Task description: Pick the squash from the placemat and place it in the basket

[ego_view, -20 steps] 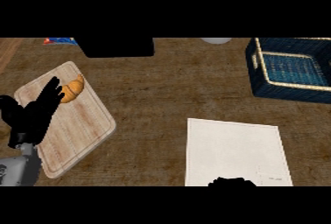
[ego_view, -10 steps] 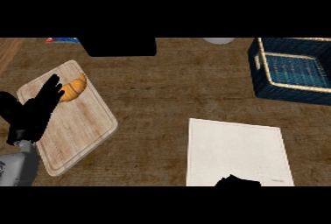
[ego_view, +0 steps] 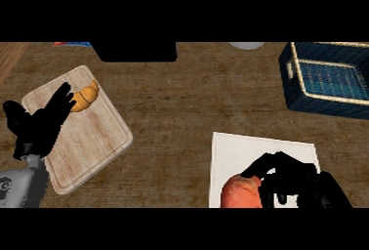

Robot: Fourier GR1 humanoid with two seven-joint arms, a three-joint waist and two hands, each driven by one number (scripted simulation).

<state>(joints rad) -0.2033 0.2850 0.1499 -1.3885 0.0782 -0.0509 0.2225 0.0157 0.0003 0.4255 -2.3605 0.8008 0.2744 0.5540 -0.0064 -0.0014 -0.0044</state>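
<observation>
We're at lift step: right hand (ego_view: 292, 178) raising squash (ego_view: 241, 193) off placemat (ego_view: 249, 156). Left hand (ego_view: 39, 124) open, resting. Next: carry to basket (ego_view: 292, 85), release.

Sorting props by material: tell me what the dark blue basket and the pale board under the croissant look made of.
The dark blue rectangular basket looks woven, perhaps wicker or cord: ribbed walls, a grid-textured floor and a tan rim. The pale rectangular cutting board looks like matte light wood: straight grain lines run along it, and its corners are rounded.
</observation>
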